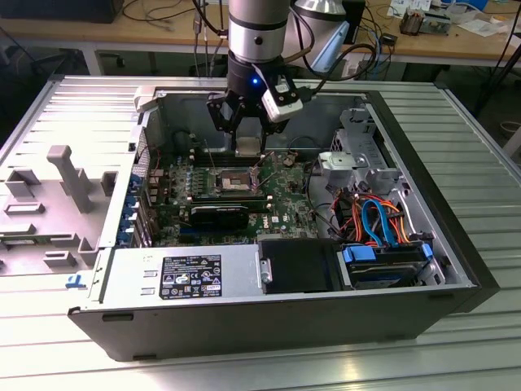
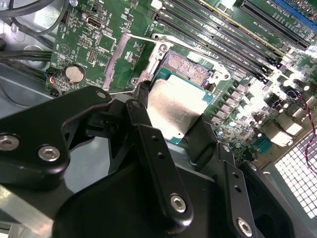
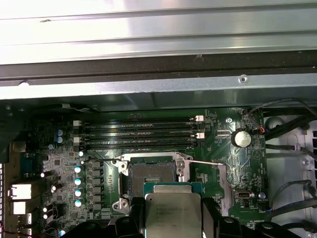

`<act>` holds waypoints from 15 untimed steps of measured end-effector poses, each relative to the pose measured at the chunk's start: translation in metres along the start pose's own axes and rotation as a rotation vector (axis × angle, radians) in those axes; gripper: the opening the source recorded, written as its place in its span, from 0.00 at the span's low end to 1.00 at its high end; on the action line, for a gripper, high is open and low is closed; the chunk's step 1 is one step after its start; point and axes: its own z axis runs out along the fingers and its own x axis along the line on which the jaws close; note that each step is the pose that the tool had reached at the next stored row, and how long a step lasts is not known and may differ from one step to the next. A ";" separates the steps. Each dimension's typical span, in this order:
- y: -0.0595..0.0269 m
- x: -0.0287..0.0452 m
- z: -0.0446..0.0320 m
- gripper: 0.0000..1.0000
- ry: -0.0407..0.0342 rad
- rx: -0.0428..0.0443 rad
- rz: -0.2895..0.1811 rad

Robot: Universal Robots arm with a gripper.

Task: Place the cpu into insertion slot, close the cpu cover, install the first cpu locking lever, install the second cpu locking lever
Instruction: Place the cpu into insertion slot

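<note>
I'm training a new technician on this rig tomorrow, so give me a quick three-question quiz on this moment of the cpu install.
1. True or false: the cpu already sits in the insertion slot.
2. What does the gripper hold? A) a memory stick B) the cpu C) a cable
3. Fill in: in the exterior view, the blue and orange cables lie toward that view's ____.
Key: 1 false, the gripper holds it and the slot is empty; 2 B; 3 right.
</note>
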 end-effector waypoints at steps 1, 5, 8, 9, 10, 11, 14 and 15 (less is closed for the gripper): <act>0.0000 0.0000 0.0001 0.54 0.0000 0.0000 0.000; 0.0000 0.0000 0.0004 0.54 0.0000 0.0000 0.000; 0.0000 0.0000 0.0006 0.54 -0.0001 0.0000 0.003; 0.0000 0.0000 0.0006 0.54 -0.0002 0.0000 0.004; 0.0000 0.0000 0.0006 0.54 -0.0002 -0.0001 0.006; 0.0000 0.0000 0.0007 0.54 -0.0002 -0.0001 0.009; 0.0000 0.0000 0.0008 0.54 -0.0006 -0.0003 0.020; 0.0000 0.0000 0.0009 0.54 -0.0006 -0.0004 0.024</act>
